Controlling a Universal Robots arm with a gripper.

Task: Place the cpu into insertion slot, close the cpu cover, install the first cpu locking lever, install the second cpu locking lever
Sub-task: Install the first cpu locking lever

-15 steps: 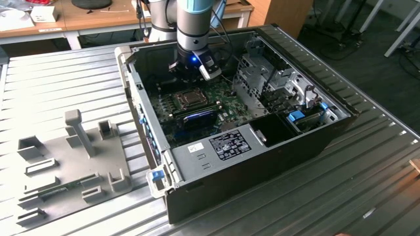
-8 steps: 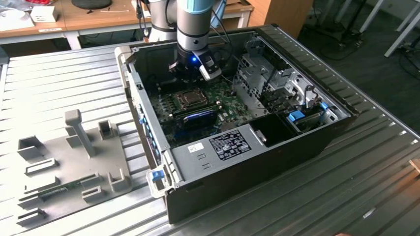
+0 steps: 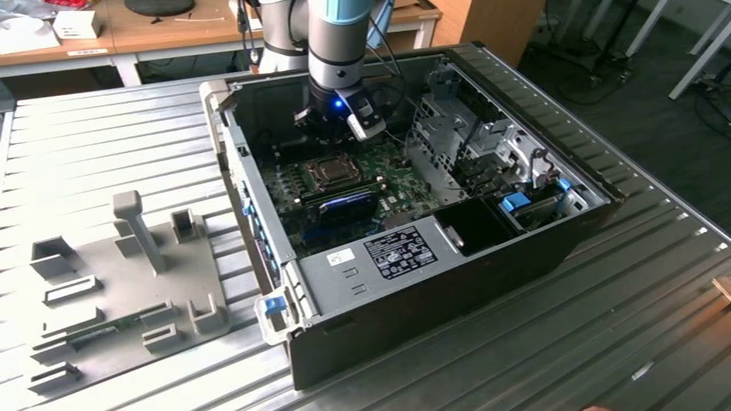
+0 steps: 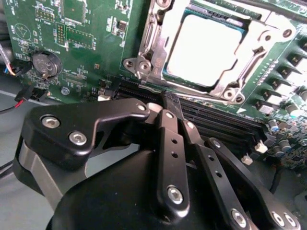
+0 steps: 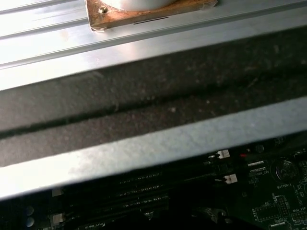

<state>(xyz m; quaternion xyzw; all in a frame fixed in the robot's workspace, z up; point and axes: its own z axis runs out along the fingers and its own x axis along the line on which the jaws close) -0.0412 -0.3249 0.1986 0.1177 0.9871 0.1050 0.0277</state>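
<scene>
Tool seemingly closed, empty, second wrist view shows cpu under cpu cover

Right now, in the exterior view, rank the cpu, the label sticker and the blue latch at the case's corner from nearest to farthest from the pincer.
1. cpu, on the green board right by the pincer.
2. label sticker, on the grey panel past the board.
3. blue latch, farthest out, toward the exterior view's left.
</scene>
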